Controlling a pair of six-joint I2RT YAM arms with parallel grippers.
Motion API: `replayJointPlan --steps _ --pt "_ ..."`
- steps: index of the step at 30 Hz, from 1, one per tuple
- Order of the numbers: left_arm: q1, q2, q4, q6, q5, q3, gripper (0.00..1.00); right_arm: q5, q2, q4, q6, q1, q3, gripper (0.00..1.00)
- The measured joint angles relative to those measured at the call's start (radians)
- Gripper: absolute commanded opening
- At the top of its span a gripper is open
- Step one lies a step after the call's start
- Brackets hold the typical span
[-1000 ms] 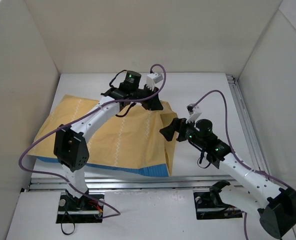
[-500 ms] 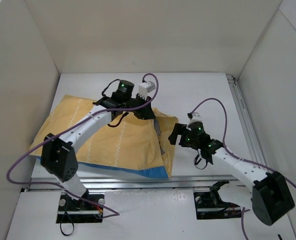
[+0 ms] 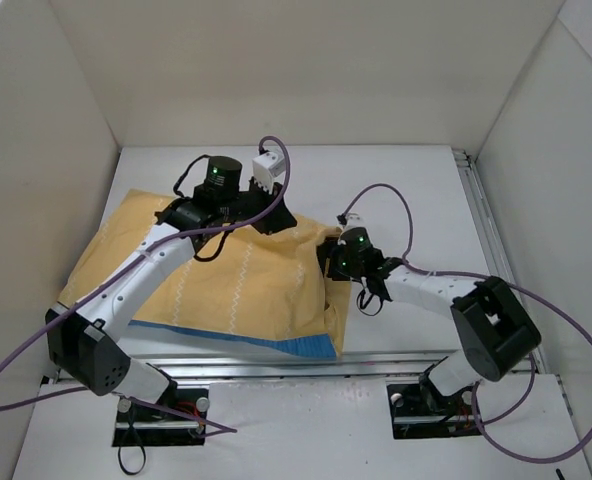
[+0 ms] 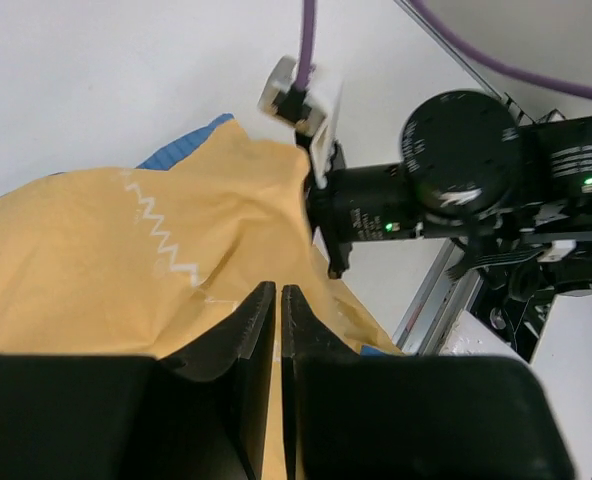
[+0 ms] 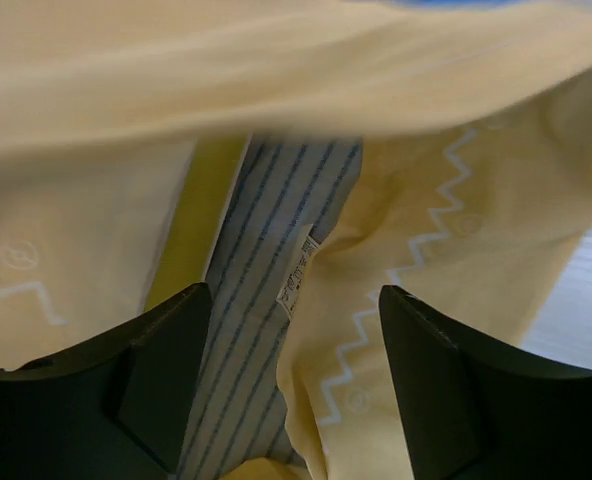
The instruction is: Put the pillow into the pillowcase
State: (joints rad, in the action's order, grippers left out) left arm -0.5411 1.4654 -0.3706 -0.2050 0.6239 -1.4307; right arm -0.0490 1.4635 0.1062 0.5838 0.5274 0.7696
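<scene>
So basically the pillow [image 5: 261,250] looks almost all the way in. It sits inside the pillowcase [image 3: 226,285], which lies zigzag-patterned yellow side up over the left half of the table [image 3: 406,190], with one corner near the left wall [image 3: 46,200] and its blue hem along the near edge. Only a striped strip of pillow with a little tag [image 5: 298,272] shows at the mouth, which faces the table's right edge. The left gripper [image 4: 278,292] is pinched tight. It has nothing between its fingers and is hovering above the case. The right gripper [image 5: 294,300] sits right at that mouth with its jaws wide apart, one either side of the exposed pillow edge, gripping nothing as far as I can see. My guess is it's there to grab or shove that last bit deeper. Room-wise, the right and far parts of the table are bare, so there's plenty of space to work that way. The left side is boxed in by the wall, and the two wrists are close together at the mouth, so that's where a bump could happen.
</scene>
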Motion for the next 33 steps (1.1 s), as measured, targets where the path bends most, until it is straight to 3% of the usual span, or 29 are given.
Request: replayJointPlan --steps 6,9,10,11,17,22,26,29,33 --pt "0.008 -0.04 -0.006 0.0 -0.022 0.0 0.05 0.025 0.137 0.016 -0.001 0.026 0.01 0.46" --pt "0.011 -0.054 -0.007 0.0 -0.027 0.0 0.05 0.045 0.163 0.024 -0.005 0.029 0.022 0.24" --pt "0.011 -0.056 -0.007 0.0 -0.027 0.0 0.05 0.049 0.171 0.025 -0.006 0.029 0.028 0.07" --pt "0.012 -0.058 -0.008 0.0 -0.028 0.0 0.05 0.053 0.177 0.023 -0.008 0.029 0.034 0.01" --pt "0.012 -0.057 -0.026 0.003 -0.057 0.0 0.13 0.065 0.146 -0.026 -0.016 0.035 0.047 0.0" --pt "0.015 -0.037 -0.038 0.012 -0.092 0.001 0.24 0.02 -0.064 -0.063 -0.046 0.042 0.047 0.0" --pt "0.019 0.009 -0.042 0.013 -0.116 0.012 0.31 -0.057 -0.205 0.04 -0.05 0.042 0.039 0.0" --pt "0.02 0.029 -0.045 0.012 -0.125 0.04 0.37 -0.146 -0.189 0.167 -0.032 0.041 0.038 0.0" --pt "0.024 0.026 -0.05 0.011 -0.132 0.076 0.42 -0.257 -0.046 0.316 0.006 0.041 0.036 0.0"
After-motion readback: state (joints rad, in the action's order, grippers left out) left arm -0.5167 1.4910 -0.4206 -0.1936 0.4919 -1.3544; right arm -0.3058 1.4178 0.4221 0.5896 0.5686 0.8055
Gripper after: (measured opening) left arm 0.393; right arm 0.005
